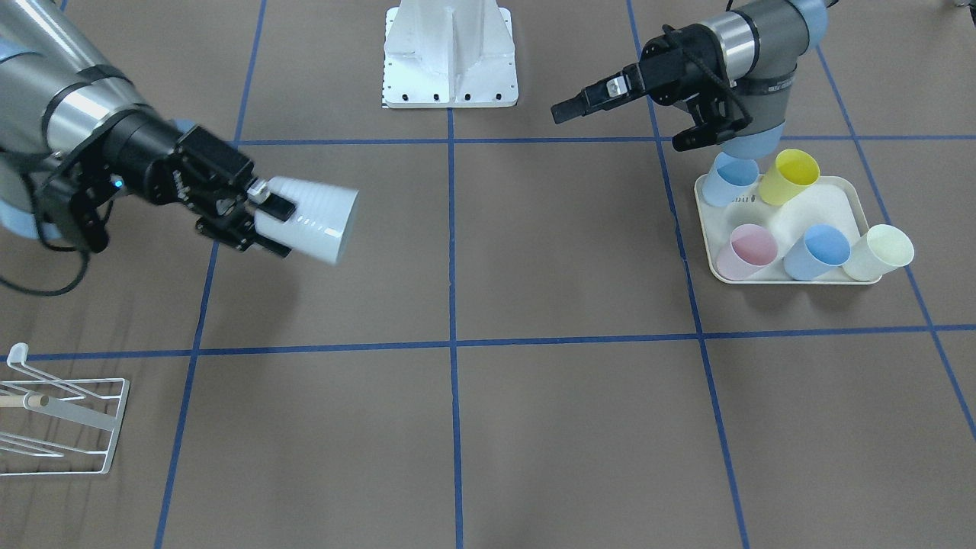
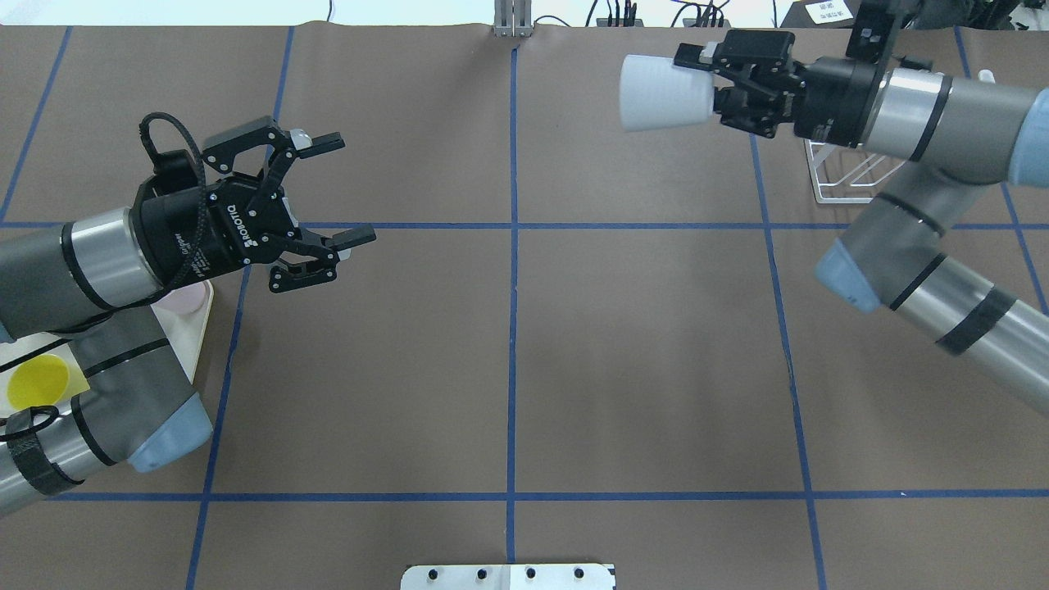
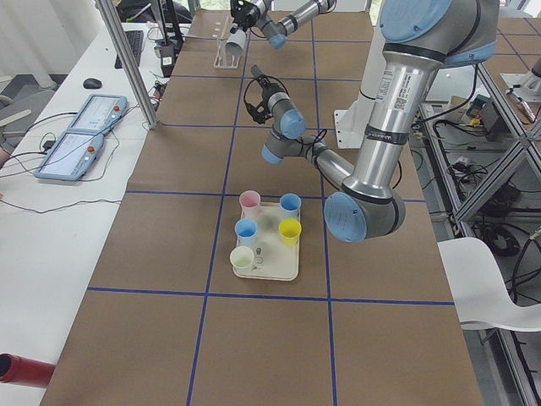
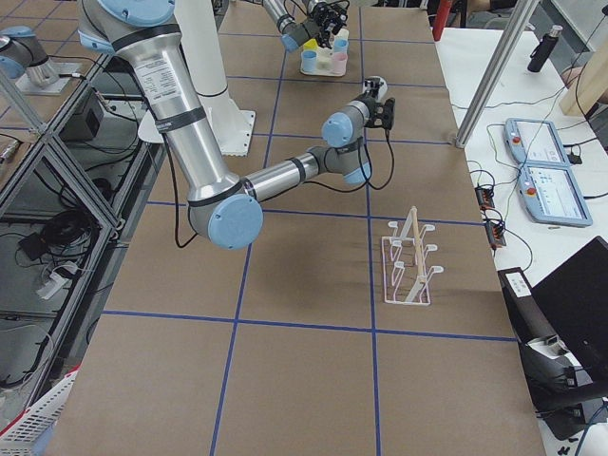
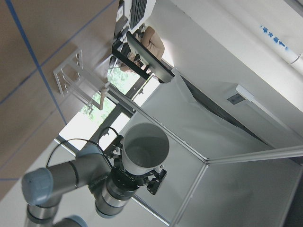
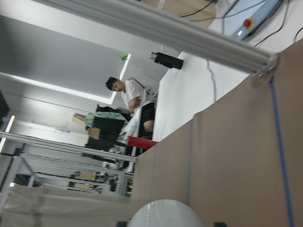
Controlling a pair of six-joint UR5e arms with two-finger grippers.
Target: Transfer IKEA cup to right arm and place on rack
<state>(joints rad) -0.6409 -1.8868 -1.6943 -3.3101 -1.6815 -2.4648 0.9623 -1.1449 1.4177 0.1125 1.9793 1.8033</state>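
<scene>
White cup between clenched right fingers, mouth visible from left wrist; left fingers apart

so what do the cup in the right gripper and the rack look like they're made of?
The cup: probably plastic, white and glossy, with soft highlights and faint moulded ribs along its wall. The rack: thin white wire, likely painted or coated metal, with no bare metal showing. Its rod: pale tan, looks like unfinished wood, though no grain shows.
</scene>
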